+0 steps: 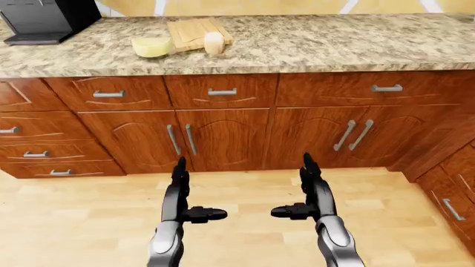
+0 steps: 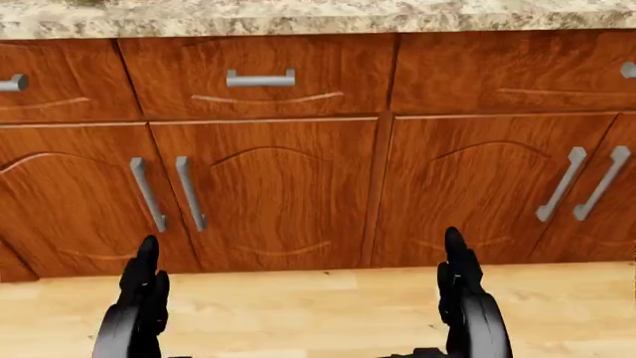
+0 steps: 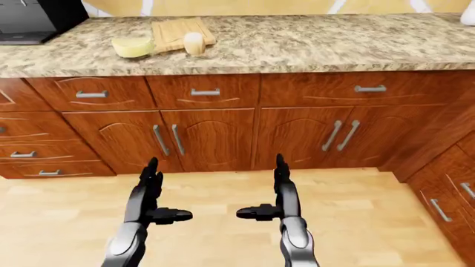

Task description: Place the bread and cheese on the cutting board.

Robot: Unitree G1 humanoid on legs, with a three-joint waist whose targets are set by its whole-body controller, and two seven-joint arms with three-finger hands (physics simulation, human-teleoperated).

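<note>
Both your hands are low over the floor (image 1: pixel 245 222), short of the cabinets (image 1: pixel 223 139) and well away from the surface (image 1: pixel 312 44). Left hand (image 1: pixel 185 194) and right hand (image 1: pixel 304 192) are each empty: fingers up and straight, thumbs pointing inward toward each other, nothing gripped.

Board (image 1: pixel 194 32) lies on the far left part of the surface, angled. Cheese (image 1: pixel 151 47) sits just left of the board, at its near-left corner; can't tell if it touches the board. Bread (image 1: pixel 214 43) stands at the board's near-right corner, at or over the edge; can't tell how much of it is on the wood. Dark machine (image 1: pixel 46 19) sits at far left on the surface, apart from the cheese.

Head view shows only cabinet doors, the surface edge and your two hands.
</note>
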